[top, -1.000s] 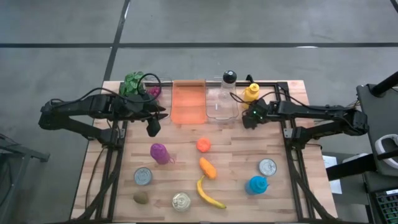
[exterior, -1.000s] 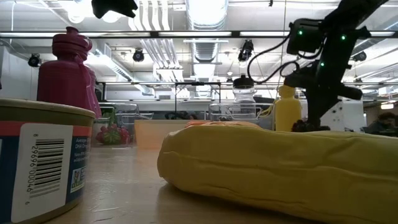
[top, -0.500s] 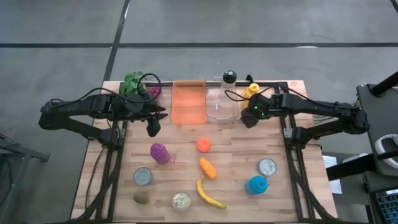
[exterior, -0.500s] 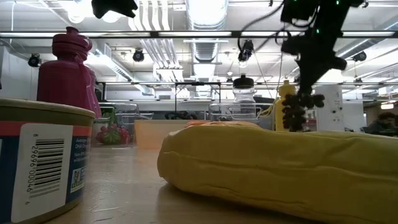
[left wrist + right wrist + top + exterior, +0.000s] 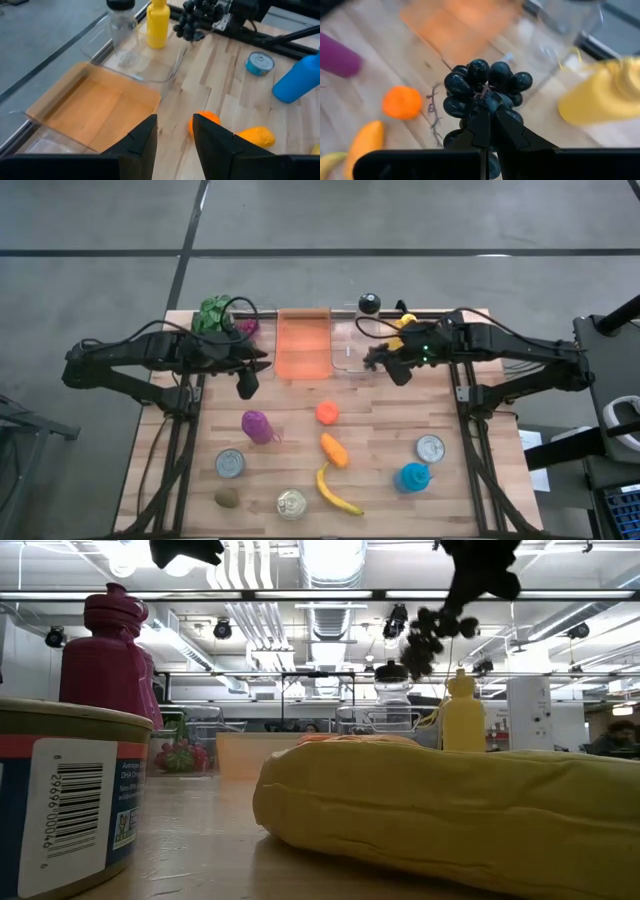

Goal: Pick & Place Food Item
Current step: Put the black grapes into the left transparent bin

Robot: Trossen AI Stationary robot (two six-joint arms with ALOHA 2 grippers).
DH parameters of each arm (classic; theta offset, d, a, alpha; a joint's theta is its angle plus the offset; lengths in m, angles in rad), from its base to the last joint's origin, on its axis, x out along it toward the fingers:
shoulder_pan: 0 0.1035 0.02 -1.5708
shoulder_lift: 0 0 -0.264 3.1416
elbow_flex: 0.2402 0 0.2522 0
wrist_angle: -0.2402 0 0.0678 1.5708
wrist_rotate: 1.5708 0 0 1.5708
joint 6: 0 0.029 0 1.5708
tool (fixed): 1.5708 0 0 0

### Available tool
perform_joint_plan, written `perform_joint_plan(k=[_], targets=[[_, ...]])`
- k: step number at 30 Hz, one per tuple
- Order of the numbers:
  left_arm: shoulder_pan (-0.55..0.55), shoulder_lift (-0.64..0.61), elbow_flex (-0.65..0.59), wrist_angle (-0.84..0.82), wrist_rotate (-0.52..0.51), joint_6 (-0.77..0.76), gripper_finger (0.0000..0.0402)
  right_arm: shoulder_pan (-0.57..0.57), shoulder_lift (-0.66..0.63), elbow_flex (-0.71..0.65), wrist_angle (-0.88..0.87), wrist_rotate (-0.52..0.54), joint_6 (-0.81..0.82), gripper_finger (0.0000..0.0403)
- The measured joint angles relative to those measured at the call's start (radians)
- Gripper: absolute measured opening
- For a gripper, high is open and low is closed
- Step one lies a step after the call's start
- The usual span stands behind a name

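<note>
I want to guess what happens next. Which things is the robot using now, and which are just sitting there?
In use: bunch of dark plastic grapes, shut in the right tool; clear plastic bin nearby, perhaps.

Just sitting: orange plastic bin, yellow squeeze bottle, round orange fruit, yellow banana, purple bottle, blue bottle.

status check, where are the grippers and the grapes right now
Right gripper shut on dark grapes, lifted beside the clear container. Left gripper open, empty, waiting by the orange container. Nothing in the way.
</note>
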Motion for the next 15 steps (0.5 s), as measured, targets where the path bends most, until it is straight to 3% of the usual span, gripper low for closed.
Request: perform_joint_plan(k=[9, 15], targets=[[0.0, 0.017, -0.128, 0.321, 0.0, 0.137, 0.0128, 0.006, 0.01, 0.003, 0.174, -0.004, -0.075, 0.0008], [0.0, 0.057, -0.252, 0.681, 0.0, 0.245, 0.0132, 0.006, 0.06, 0.003, 0.286, -0.037, -0.123, 0.0008]])
